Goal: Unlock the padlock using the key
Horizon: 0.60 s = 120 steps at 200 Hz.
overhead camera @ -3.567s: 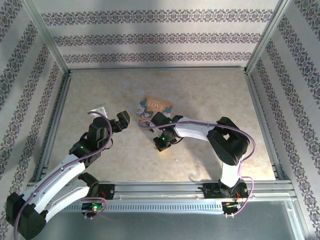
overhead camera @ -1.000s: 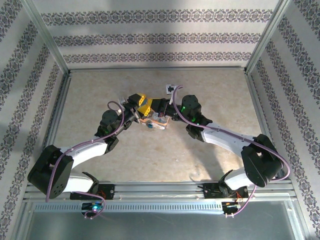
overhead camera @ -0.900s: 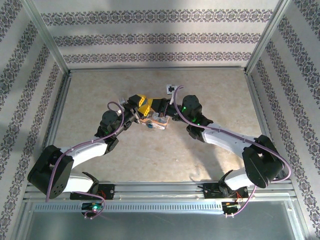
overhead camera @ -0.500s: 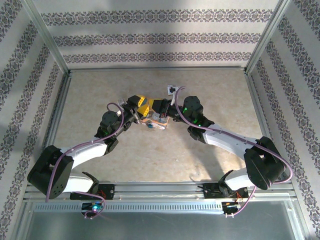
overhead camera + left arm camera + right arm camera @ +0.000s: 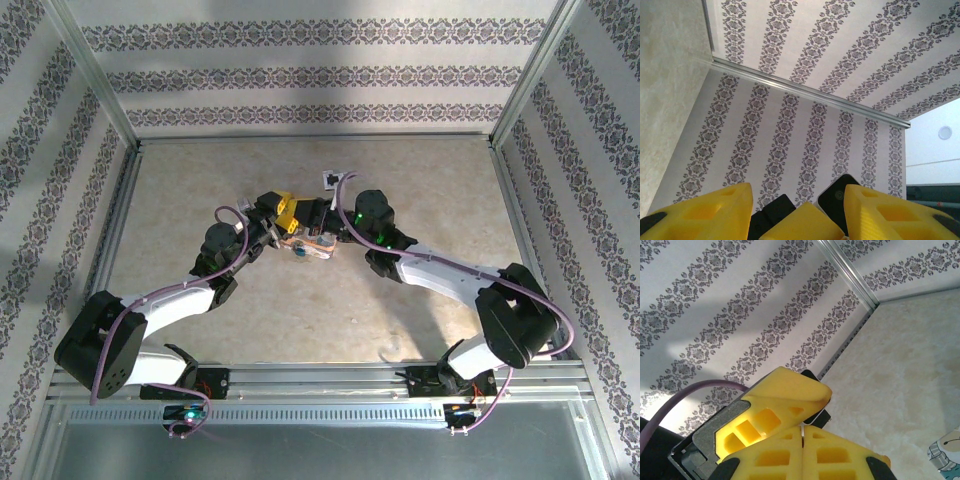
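In the top view the orange and teal picture book sits tilted under both grippers at the table's middle. My left gripper [image 5: 287, 212] reaches in from the left. Its yellow fingers [image 5: 875, 210] stand about a padlock's width apart and are still closing. My right gripper [image 5: 322, 218] comes from the right, its tip between the left fingers [image 5: 800, 225]. In the right wrist view the right gripper [image 5: 802, 432] is shut, with no key to be seen between its fingers. A picture book corner [image 5: 946, 454] shows at the lower right.
The beige table [image 5: 420, 190] is ringed by patterned walls [image 5: 320, 75] and metal rails [image 5: 515, 230]. Purple cables [image 5: 225, 215] loop over both forearms. The right elbow [image 5: 515, 325] bulks at the near right and the left elbow [image 5: 100, 345] at the near left.
Earlier the picture book lay flat on the table with both grippers apart. Over the last second the right wrist has shifted slightly left toward the left gripper. The picture book has stayed put.
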### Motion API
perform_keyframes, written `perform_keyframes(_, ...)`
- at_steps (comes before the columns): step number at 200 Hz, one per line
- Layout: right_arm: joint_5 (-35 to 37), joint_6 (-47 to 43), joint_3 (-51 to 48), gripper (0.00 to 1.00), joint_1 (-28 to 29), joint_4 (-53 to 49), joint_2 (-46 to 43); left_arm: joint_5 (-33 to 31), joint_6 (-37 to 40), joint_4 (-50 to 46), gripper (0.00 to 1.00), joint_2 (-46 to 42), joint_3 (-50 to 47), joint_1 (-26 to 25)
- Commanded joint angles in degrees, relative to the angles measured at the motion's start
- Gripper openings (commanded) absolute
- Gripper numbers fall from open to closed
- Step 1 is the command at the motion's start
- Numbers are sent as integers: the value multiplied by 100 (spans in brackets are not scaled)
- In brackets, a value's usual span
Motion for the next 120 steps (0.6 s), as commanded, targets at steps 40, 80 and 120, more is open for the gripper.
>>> perform_keyframes(40,62,-134,-188,0,45,143,-220,-172,-86,353,41,-88,-149,-74)
perform_keyframes(80,153,-161,-328,0,45,125,-367,-206,-95,384,30,-48,-183,-71)
perform_keyframes(120,156,-169,-337,0,50,120,-393,-207,-46,324,20,-55,-188,-74)
